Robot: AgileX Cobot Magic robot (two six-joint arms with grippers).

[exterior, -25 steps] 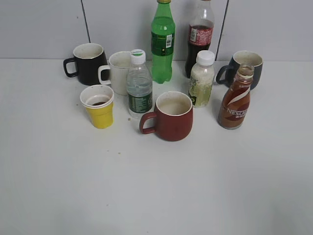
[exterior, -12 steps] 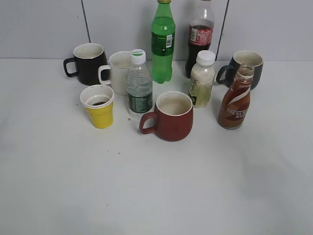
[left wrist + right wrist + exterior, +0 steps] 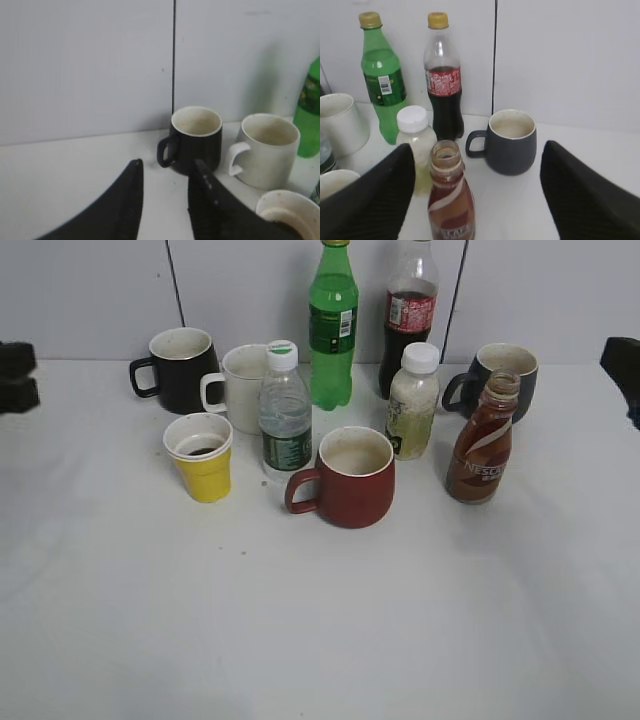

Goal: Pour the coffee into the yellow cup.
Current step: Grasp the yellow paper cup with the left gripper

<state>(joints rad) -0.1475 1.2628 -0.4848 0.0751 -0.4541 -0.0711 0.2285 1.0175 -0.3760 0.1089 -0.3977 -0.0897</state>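
Note:
The yellow cup (image 3: 203, 460) stands at the left front of the group, with a little dark liquid in it; its white rim shows at the bottom right of the left wrist view (image 3: 290, 215). The brown NESCAFE coffee bottle (image 3: 482, 442) stands uncapped at the right. In the right wrist view the bottle (image 3: 451, 200) stands in the gap between the spread fingers, nearer the left one. My right gripper (image 3: 477, 150) is open wide and holds nothing; it shows at the right edge (image 3: 625, 365). My left gripper (image 3: 167, 165) is open and empty, at the left edge (image 3: 12, 375).
A dark red mug (image 3: 348, 477) stands at the front centre; a water bottle (image 3: 285, 420), a white-capped bottle (image 3: 412, 405), a black mug (image 3: 180, 368), a white mug (image 3: 240, 385), a grey mug (image 3: 500, 375), a green bottle (image 3: 332, 330) and a cola bottle (image 3: 408, 320) crowd the back before the wall.
Both grippers have come into the exterior view, the left at the left edge and the right at the right edge. The cups and bottles have not moved.

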